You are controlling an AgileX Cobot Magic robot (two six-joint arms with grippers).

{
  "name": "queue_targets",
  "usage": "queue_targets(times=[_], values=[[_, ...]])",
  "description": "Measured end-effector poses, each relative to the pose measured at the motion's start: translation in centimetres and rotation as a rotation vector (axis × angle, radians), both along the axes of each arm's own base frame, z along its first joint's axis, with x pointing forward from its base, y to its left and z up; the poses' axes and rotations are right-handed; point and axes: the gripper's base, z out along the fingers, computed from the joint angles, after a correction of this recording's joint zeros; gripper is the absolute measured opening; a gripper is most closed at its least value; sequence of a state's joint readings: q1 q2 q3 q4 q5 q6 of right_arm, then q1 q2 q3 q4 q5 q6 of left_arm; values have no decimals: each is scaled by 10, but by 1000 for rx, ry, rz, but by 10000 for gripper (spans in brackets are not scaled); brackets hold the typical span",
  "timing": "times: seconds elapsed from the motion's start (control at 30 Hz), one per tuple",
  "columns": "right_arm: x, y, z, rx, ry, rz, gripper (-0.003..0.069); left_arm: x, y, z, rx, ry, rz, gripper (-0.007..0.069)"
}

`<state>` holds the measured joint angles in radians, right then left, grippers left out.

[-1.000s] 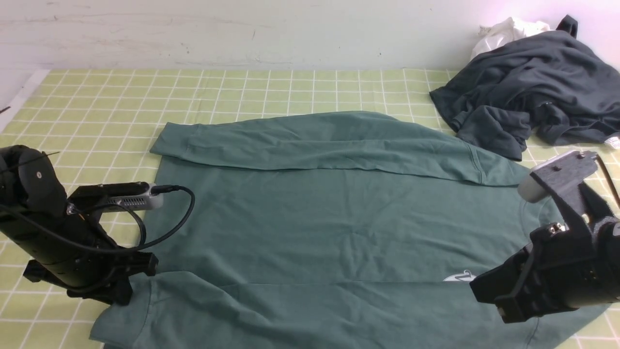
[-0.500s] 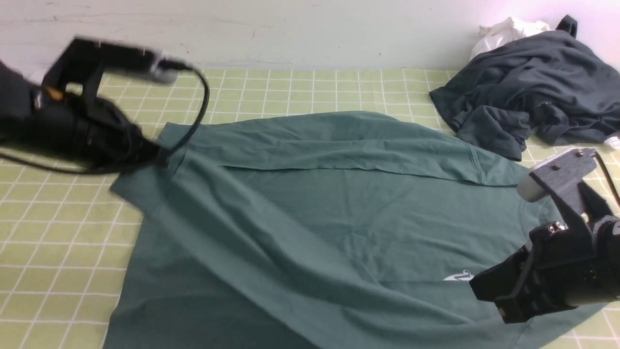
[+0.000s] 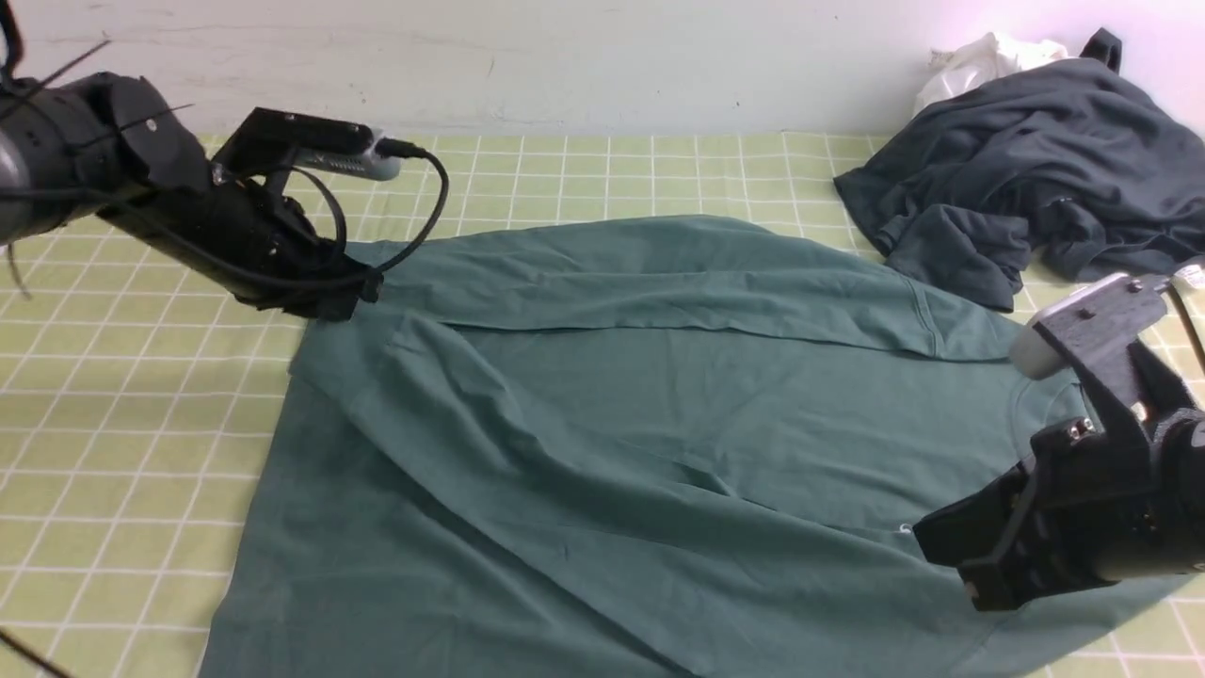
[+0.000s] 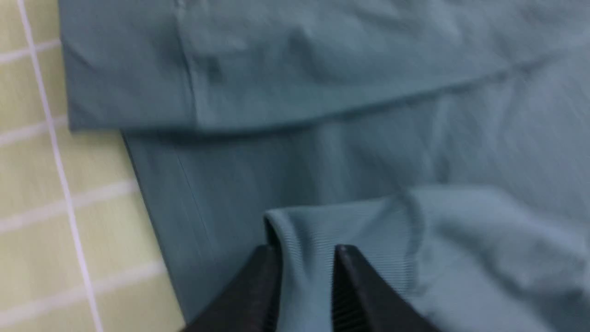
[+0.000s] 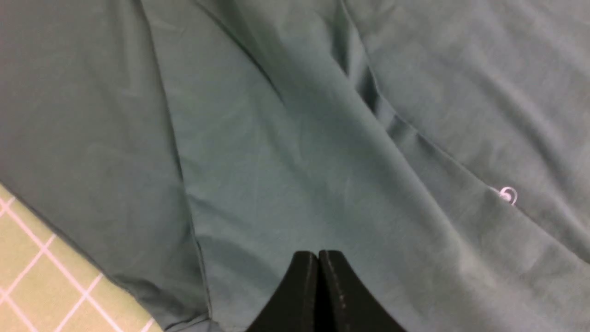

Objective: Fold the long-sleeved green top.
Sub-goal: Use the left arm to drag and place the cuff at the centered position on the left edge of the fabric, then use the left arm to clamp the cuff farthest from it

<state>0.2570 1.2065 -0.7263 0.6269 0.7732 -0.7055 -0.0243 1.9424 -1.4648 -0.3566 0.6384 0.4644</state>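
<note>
Your L fingers (image 4: 258,295) are opening at the cuff (image 4: 364,221) of the green top (image 3: 659,424) during a sleeve fold; R fingers (image 5: 302,295) closed empty, hovering above it.

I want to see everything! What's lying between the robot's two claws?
Just the green top, spread from the left claw to the right claw; the front view shows it.

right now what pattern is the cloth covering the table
Pale yellow-green table cloth with a white grid of lines; it shows best in the front view.
</note>
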Motion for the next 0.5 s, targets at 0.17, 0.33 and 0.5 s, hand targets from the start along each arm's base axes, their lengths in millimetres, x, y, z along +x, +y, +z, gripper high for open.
queue_targets(times=[0.17,0.33,0.5], values=[[1,0,0,-8,-20,8,-10,45,22,0,-41,-63,117,425],[5,1,-6,-22,-4,17,-10,78,40,-25,-86,-48,215,493],[9,2,-13,-26,25,18,-10,96,42,-63,-99,6,237,464]])
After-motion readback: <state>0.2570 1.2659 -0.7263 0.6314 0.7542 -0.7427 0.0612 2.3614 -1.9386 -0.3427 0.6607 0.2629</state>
